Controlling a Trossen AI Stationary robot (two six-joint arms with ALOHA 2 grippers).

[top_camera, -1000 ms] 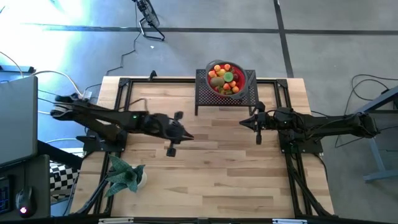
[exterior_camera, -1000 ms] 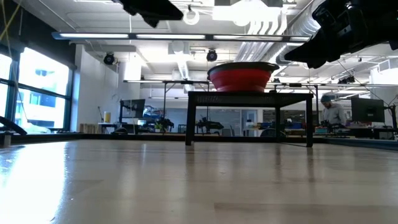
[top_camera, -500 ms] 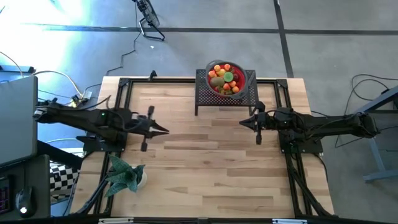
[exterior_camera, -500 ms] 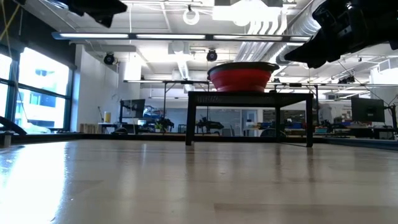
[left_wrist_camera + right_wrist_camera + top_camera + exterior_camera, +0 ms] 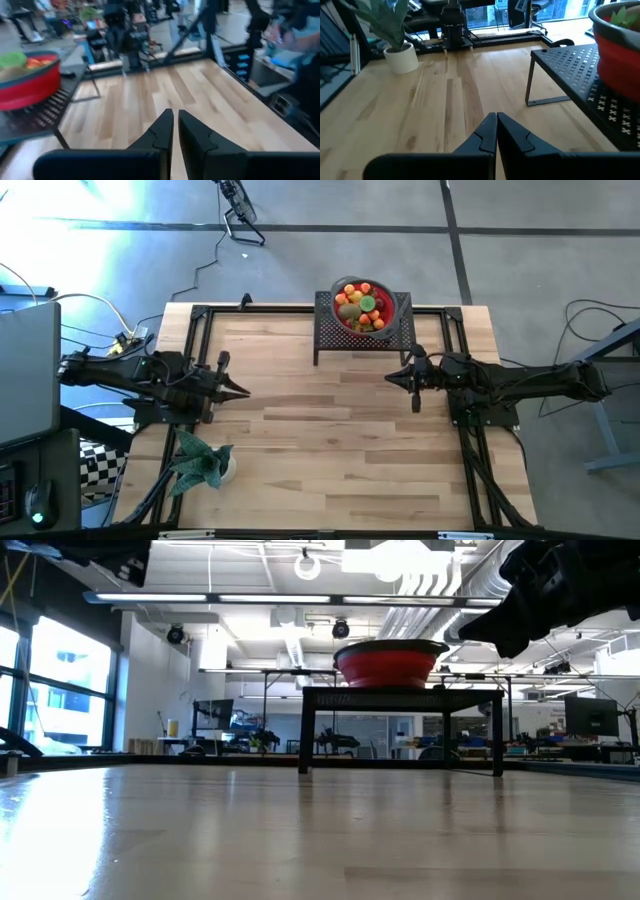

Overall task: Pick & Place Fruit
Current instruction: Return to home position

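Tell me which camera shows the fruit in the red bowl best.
The high view: it looks straight down on the whole pile of fruit. The low view shows only the side of the bowl; both wrist views catch just a little of it over the rim.

Open tabletop [image 5: 330, 450], shelf [image 5: 330, 330] rear centre
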